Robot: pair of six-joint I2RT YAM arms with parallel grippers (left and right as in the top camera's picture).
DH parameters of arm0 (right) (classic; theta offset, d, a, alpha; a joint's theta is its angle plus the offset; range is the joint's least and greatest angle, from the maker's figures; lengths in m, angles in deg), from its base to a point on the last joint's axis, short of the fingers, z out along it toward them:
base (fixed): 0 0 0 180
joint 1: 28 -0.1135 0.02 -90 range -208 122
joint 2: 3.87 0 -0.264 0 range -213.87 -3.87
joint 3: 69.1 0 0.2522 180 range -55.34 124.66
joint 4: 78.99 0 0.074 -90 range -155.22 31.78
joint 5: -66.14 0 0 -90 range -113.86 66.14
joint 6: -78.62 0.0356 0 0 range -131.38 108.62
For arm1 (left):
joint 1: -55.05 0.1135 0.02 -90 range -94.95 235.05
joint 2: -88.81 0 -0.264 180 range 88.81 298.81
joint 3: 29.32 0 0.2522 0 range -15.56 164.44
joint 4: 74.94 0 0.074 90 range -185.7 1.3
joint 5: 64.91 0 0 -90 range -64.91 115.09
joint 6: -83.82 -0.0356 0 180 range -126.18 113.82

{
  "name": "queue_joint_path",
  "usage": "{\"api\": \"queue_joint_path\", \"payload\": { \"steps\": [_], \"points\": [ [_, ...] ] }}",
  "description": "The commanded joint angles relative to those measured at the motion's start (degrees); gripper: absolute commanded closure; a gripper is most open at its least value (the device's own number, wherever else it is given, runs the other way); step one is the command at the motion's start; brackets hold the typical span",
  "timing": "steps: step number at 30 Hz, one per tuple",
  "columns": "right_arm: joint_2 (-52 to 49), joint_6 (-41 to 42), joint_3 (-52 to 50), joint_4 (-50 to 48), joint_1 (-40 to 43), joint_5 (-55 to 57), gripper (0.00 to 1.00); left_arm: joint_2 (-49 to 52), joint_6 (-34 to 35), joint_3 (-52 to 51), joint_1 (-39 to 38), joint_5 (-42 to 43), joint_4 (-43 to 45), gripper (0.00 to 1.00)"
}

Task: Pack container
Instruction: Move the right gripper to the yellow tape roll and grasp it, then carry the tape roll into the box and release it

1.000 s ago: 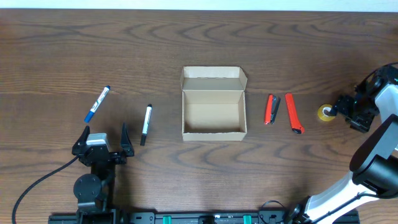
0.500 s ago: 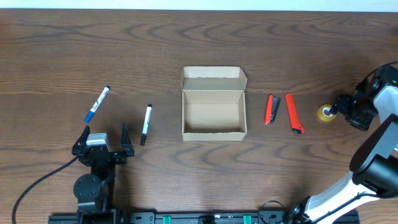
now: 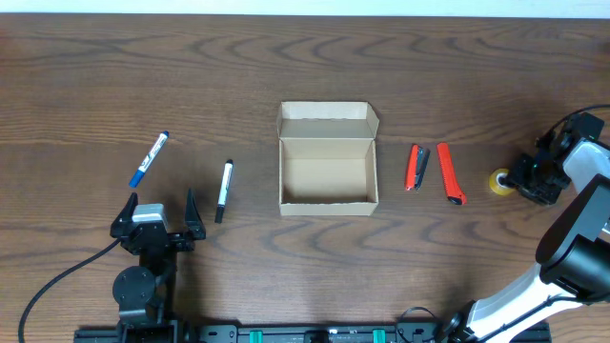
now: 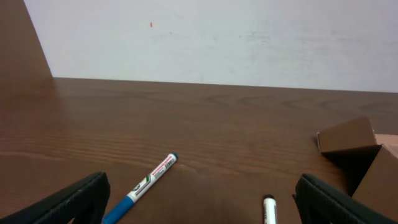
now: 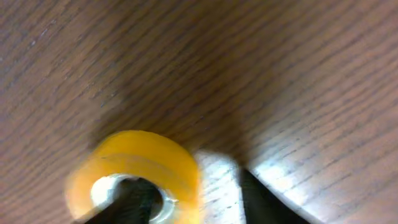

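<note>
The container is an open tan cardboard box at the table's middle, its flap lid folded back. Its corner shows in the left wrist view. My left gripper is open and empty at the front left. A blue marker and a black marker lie just ahead of it. My right gripper is at a yellow tape roll at the far right. In the right wrist view one finger is inside the roll's hole and the other outside its wall, around the roll.
A red and black stapler-like tool and a red utility knife lie side by side between the box and the tape roll. The right arm's body curves along the table's right front edge.
My right gripper has come down over the tape roll. The roll has shifted slightly toward the table's front. The left arm has not moved.
</note>
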Motion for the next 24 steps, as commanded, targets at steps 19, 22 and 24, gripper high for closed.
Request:
{"api": "queue_joint_path", "payload": {
  "steps": [19, 22, 24],
  "points": [
    [7.93, -4.96, 3.54, 1.33, -2.86, -20.28, 0.98, -0.28, 0.70, -0.55, -0.20, -0.15, -3.15, 0.05],
    [15.61, -4.98, 6.91, 1.33, -5.92, -24.33, 0.98, -0.28, 0.83, -0.55, -0.20, -0.15, -3.15, 0.05],
    [21.29, -6.56, 9.68, 1.36, -9.86, -24.83, 0.99, -0.28, 1.97, -0.55, -0.20, -0.17, -3.17, 0.05]
  ]
}}
